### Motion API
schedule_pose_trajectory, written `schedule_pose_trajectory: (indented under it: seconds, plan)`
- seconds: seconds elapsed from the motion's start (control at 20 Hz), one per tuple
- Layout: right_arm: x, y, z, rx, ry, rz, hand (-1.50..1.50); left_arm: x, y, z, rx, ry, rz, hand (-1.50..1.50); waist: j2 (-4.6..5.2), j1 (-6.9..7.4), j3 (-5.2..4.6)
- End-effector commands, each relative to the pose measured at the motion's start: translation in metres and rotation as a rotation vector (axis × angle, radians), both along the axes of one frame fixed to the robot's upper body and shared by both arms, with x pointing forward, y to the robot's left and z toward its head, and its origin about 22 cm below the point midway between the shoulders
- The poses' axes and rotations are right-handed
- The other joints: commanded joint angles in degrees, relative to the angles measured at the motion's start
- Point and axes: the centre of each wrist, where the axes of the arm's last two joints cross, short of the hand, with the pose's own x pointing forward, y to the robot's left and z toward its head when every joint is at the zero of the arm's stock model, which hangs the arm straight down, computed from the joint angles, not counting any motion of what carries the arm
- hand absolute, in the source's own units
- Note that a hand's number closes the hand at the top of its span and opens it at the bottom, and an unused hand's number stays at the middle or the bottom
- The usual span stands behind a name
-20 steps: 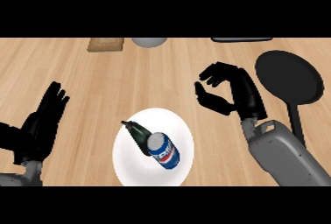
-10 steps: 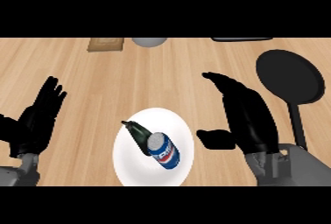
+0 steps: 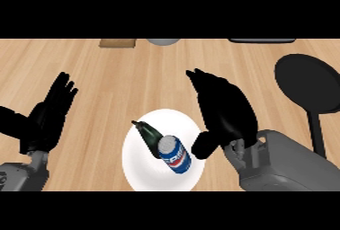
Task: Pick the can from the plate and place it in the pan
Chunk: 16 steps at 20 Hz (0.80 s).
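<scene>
A blue, white and red can [image 3: 174, 155] lies on its side on a white plate [image 3: 147, 170] near the counter's front. A dark green vegetable [image 3: 149, 134] lies on the plate too, touching the can's top end. My right hand [image 3: 224, 111] is open with fingers straight, hovering just right of the plate, its thumb [image 3: 204, 144] close beside the can. The black pan [image 3: 309, 84] sits at the far right, its handle pointing toward me. My left hand [image 3: 48, 115] rests open at the left, fingers up.
At the back edge are a tan wooden block [image 3: 118, 42], a grey round object [image 3: 164, 41] and a dark item [image 3: 262, 40]. The wooden counter [image 3: 133, 76] stretches between the plate and these.
My right hand has uncurled its fingers and moved left and toward me, from near the pan to beside the plate. The left hand has barely shifted.
</scene>
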Motion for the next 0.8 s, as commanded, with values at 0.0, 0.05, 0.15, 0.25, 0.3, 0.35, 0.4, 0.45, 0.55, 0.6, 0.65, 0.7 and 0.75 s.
schedule_pose_trajectory:
  seconds: [0.0, 0.05, 0.15, 0.25, 0.3, 0.35, 0.4, 0.45, 0.55, 0.6, 0.65, 0.7, 0.75]
  plan:
    - [0.009, 0.029, 0.000, -0.229, 0.156, -0.106, -1.50, -0.004, -0.018, -0.004, -0.001, -0.004, -0.022, 0.00, -0.05, 0.95, 0.05]
    - [0.013, 0.032, -0.006, -0.256, 0.202, -0.089, -1.50, 0.002, -0.011, -0.001, -0.006, -0.006, -0.021, 0.00, 0.13, 0.79, 0.01]
    - [0.019, 0.032, -0.011, -0.278, 0.301, -0.085, -1.50, 0.001, -0.001, 0.003, -0.003, 0.007, -0.019, 0.00, -0.08, 0.85, 0.01]
    - [0.024, 0.040, -0.037, -0.307, 0.433, -0.067, -1.50, 0.006, -0.012, 0.000, -0.011, -0.003, -0.018, 0.00, 0.36, 0.66, -0.06]
    - [0.027, 0.034, -0.041, -0.330, 0.488, -0.072, -1.50, 0.004, -0.004, -0.002, -0.010, 0.000, 0.003, 0.00, 0.09, 0.48, -0.09]
    - [0.030, 0.036, -0.042, -0.347, 0.507, -0.062, -1.50, 0.006, -0.004, 0.001, -0.008, 0.001, -0.007, 0.00, 0.17, 0.41, -0.03]
    - [0.025, 0.046, -0.055, -0.370, 0.550, -0.061, -1.50, -0.001, -0.003, -0.002, 0.002, 0.007, -0.018, 0.00, -0.02, 1.38, -0.06]
    - [0.031, 0.051, -0.043, -0.371, 0.548, -0.060, -1.50, 0.003, -0.004, 0.002, -0.009, -0.010, -0.011, 0.00, -0.03, 1.15, -0.02]
    - [0.035, 0.055, -0.033, -0.377, 0.564, -0.046, -1.50, 0.003, -0.002, -0.004, 0.002, 0.006, -0.005, 0.00, -0.06, 0.46, 0.02]
    - [0.025, 0.068, -0.042, -0.389, 0.569, -0.023, -1.50, 0.005, -0.010, 0.004, -0.008, 0.011, -0.030, 0.00, -0.25, 0.38, 0.09]
    - [0.025, 0.076, -0.050, -0.420, 0.578, -0.023, -1.50, 0.008, -0.005, 0.002, 0.001, 0.002, -0.019, 0.00, -0.05, 0.50, 0.02]
    - [0.029, 0.071, -0.044, -0.434, 0.579, -0.017, -1.50, 0.004, -0.006, -0.002, -0.005, 0.017, -0.018, 0.00, -0.32, 0.01, 0.03]
    - [0.029, 0.072, -0.047, -0.476, 0.582, -0.004, -1.50, 0.006, 0.001, 0.002, 0.013, -0.008, 0.002, 0.00, -0.27, 0.22, 0.03]
